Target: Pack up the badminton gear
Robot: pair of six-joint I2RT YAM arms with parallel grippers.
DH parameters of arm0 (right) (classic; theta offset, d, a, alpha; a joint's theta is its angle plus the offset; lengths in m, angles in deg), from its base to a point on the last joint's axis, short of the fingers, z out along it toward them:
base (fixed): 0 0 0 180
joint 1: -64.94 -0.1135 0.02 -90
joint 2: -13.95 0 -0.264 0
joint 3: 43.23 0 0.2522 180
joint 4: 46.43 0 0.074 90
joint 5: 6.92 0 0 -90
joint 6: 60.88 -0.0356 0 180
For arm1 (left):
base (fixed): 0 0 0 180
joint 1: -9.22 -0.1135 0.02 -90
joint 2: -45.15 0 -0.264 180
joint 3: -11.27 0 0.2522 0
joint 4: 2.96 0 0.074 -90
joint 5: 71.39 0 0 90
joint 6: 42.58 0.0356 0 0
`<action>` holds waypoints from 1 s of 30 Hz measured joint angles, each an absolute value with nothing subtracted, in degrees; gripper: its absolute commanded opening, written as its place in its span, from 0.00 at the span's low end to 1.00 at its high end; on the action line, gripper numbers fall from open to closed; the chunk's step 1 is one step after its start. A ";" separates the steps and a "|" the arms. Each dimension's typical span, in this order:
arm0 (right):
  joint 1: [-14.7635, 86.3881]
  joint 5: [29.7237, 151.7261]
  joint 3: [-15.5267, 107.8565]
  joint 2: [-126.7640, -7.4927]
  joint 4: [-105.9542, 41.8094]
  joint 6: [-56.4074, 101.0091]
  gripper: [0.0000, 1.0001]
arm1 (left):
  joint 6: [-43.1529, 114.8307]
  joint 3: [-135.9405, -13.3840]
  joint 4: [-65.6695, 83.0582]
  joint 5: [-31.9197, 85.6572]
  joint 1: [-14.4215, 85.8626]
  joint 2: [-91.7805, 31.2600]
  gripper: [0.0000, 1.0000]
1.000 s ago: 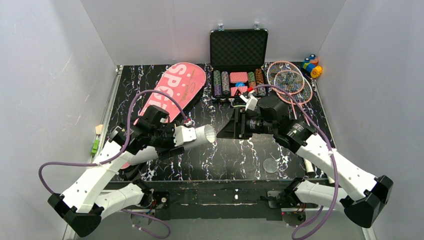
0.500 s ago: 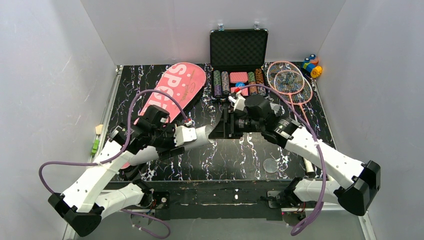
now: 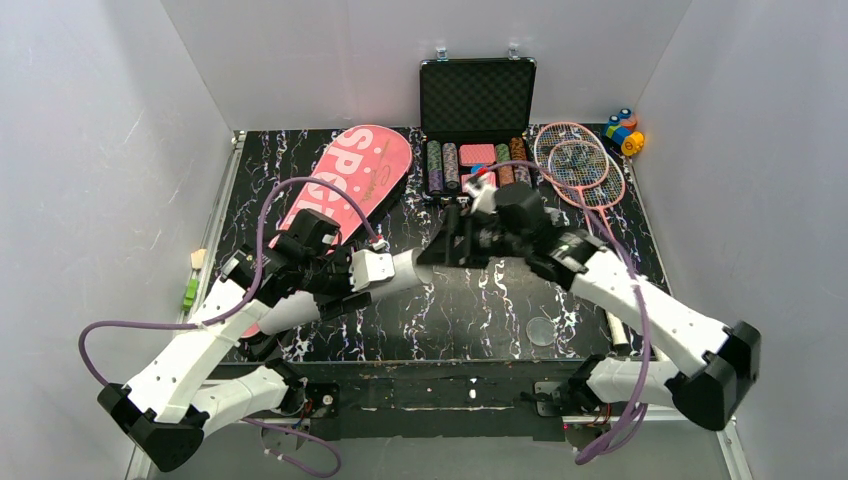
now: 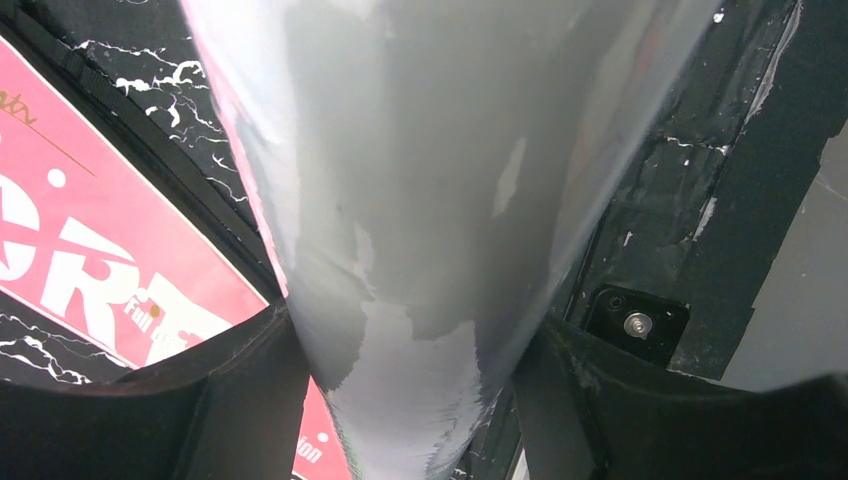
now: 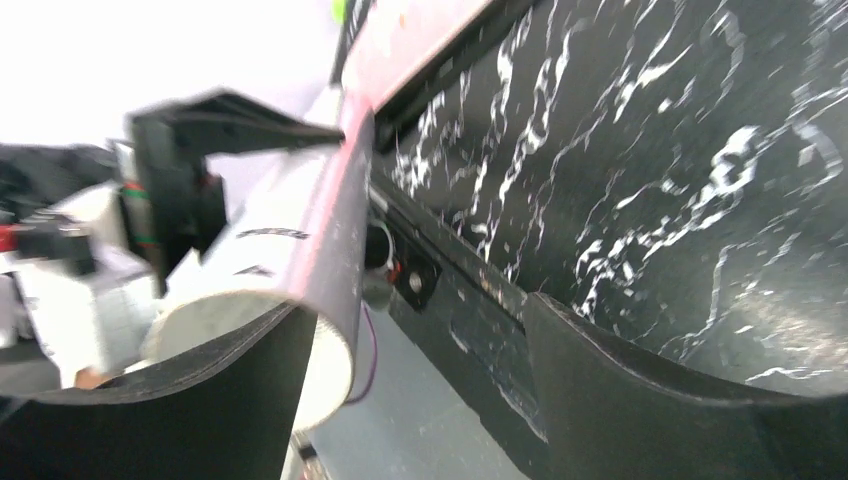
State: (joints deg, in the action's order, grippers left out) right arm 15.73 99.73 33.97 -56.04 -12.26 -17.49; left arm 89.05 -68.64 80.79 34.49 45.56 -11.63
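Observation:
My left gripper [image 3: 375,270] is shut on the long white tube [image 3: 402,267] and holds it above the table, its open end pointing right. In the left wrist view the tube [image 4: 420,200] fills the space between my gripper's [image 4: 410,370] black fingers [image 4: 240,400]. My right gripper [image 3: 438,250] is open at the tube's mouth. In the right wrist view the tube [image 5: 270,250] lies against the left finger [image 5: 190,400], and the gap of the gripper [image 5: 420,380] holds nothing. The pink "SPORT" bag [image 3: 350,180] lies at the back left. Two pink rackets [image 3: 580,160] lie at the back right.
An open black case of poker chips [image 3: 477,130] stands at the back centre, just behind my right wrist. Colourful toy blocks [image 3: 622,130] sit in the back right corner. A small round clear disc [image 3: 540,330] lies near the front edge. Grey walls close in three sides.
My right gripper has moved only slightly at the tube's open end, and its jaws have opened wider. The left arm and tube have barely moved.

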 measured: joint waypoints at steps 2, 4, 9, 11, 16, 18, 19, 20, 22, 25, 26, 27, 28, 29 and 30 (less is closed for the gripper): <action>20.43 101.10 33.97 -52.77 -11.81 -17.73 0.85 | 88.63 -68.64 80.47 34.36 45.56 -11.63 0.25; 26.02 101.70 34.50 -48.72 -10.95 -17.69 0.86 | 88.74 -68.64 80.18 34.31 45.54 -11.58 0.25; 39.12 101.24 37.82 -43.80 -8.94 -16.69 0.85 | 88.80 -68.64 80.12 34.29 45.56 -11.52 0.25; 44.80 100.69 37.45 -43.89 -8.13 -16.14 0.79 | 88.94 -68.64 80.12 34.25 45.56 -11.52 0.25; 58.07 94.00 30.01 -48.48 -8.26 -16.55 0.74 | 89.35 -68.56 79.99 34.07 45.56 -11.52 0.25; 61.04 91.29 26.65 -52.48 -8.24 -17.58 0.74 | 89.42 -68.49 79.81 34.07 45.56 -11.52 0.25; 61.87 90.13 25.71 -54.78 -8.09 -18.00 0.73 | 89.42 -68.49 79.75 34.05 45.56 -11.52 0.25; 62.39 89.21 25.38 -56.74 -7.96 -18.48 0.73 | 89.42 -68.49 79.75 34.05 45.56 -11.52 0.25; 63.29 87.58 25.38 -61.03 -8.35 -19.26 0.72 | 89.61 -68.47 79.79 33.96 45.56 -11.52 0.25; 63.90 85.98 25.86 -65.42 -9.31 -20.31 0.71 | 89.85 -68.45 79.79 33.77 45.56 -11.52 0.25; 64.08 85.70 26.47 -66.86 -9.34 -20.53 0.71 | 89.90 -68.45 79.79 33.70 45.56 -11.52 0.25; 64.29 85.15 27.30 -68.33 -9.55 -20.69 0.69 | 89.92 -68.38 79.77 33.63 45.56 -11.52 0.25; 64.62 84.69 28.16 -69.51 -9.71 -20.77 0.68 | 89.96 -68.29 79.77 33.61 45.56 -11.52 0.25; 64.88 84.41 29.25 -70.97 -10.17 -20.95 0.67 | 89.98 -68.16 79.79 33.61 45.56 -11.52 0.25; 65.26 83.99 30.34 -72.39 -10.60 -21.25 0.66 | 90.01 -68.03 79.79 33.57 45.56 -11.52 0.25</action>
